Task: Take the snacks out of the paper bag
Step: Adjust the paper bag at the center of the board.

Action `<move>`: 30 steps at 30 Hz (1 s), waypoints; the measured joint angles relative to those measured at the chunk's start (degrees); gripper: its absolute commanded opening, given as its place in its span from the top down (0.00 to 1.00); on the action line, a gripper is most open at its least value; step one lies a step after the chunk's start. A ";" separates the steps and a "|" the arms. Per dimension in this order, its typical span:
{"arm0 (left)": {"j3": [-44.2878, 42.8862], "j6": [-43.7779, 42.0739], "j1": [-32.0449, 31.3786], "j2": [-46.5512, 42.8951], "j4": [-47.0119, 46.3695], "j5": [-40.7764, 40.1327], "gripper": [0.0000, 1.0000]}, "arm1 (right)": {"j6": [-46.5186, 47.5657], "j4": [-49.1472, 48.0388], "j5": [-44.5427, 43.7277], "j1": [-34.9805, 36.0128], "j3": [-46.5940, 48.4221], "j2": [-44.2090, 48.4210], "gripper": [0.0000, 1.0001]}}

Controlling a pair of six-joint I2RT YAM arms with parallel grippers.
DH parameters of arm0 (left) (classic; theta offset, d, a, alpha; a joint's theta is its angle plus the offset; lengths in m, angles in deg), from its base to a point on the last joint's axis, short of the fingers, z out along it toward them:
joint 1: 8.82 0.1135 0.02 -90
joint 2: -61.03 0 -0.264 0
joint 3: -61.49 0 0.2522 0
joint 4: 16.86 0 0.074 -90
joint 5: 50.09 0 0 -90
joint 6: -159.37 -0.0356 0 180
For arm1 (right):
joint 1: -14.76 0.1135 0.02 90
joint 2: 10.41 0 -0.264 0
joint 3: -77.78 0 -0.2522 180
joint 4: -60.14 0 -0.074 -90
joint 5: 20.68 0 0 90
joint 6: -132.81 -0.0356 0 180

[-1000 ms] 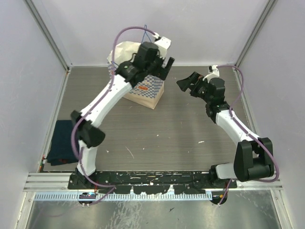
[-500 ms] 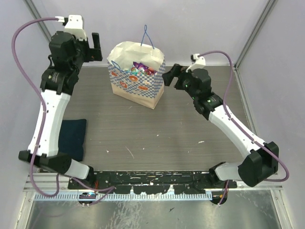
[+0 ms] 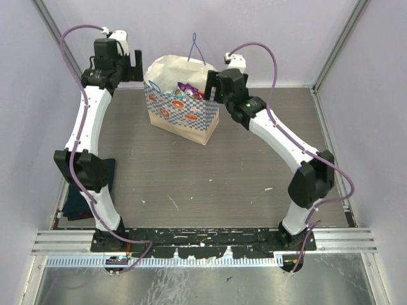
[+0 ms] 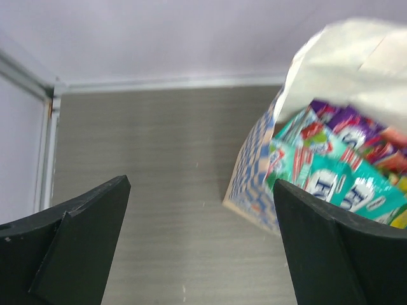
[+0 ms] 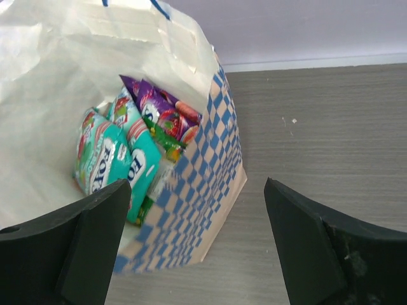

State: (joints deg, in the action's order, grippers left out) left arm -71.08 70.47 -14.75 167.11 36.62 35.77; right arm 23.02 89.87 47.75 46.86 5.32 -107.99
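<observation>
The snacks [image 5: 121, 152] are thin, glossy packets, judged light, pliable and slippery. Pinch one by an upper sealed edge, not across its flat face. Teal, purple and green packets stand packed upright inside the paper bag [image 5: 219, 146], whose soft walls will probably buckle if pushed.

The right gripper [image 5: 196, 187] hovers above the bag mouth, jaws wide apart and empty. The packets lie beneath one jaw, and the checkered wall sits between the two. The left gripper [image 4: 202, 184], equally wide and empty, has the bag behind one jaw.

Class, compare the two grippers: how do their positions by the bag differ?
The left gripper hangs beside the paper bag, over the table; the right gripper hangs above the bag's right edge. Snacks sit sideways of the left gripper, nearly beneath the right. Both stand open, empty.
</observation>
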 measured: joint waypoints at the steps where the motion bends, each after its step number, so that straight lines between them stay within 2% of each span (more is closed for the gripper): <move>1: -2.43 0.00 0.00 1.55 -0.44 0.35 0.02 | 0.28 0.61 -0.44 0.00 2.01 -1.75 0.10; 6: -13.16 0.17 0.02 8.17 -3.10 3.08 0.02 | 1.99 4.31 -2.58 -0.02 15.50 -11.72 0.15; 11: -18.88 0.13 0.07 13.97 -4.44 7.23 0.02 | 3.43 8.79 -4.61 -0.13 28.00 -20.50 0.21; 19: -19.08 -0.04 -0.28 20.22 -5.51 16.41 0.02 | 4.72 14.75 -7.87 -0.24 32.59 -24.33 0.26; 24: -22.29 -1.33 -1.62 24.41 -5.51 16.20 0.02 | 5.62 16.63 -8.96 -0.24 36.28 -25.83 0.30; 26: -23.17 -2.40 -2.54 25.42 -5.35 14.82 0.11 | 6.01 17.11 -9.11 -0.26 37.62 -26.45 0.30; 30: -23.56 -3.91 -4.02 25.92 -5.16 13.11 0.49 | 6.36 19.02 -8.96 -0.42 41.18 -28.59 0.37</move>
State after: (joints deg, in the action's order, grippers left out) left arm -94.64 66.56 -18.78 193.03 31.47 48.89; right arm 29.38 108.89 38.79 46.44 46.50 -136.57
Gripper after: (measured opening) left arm 0.751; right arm 0.681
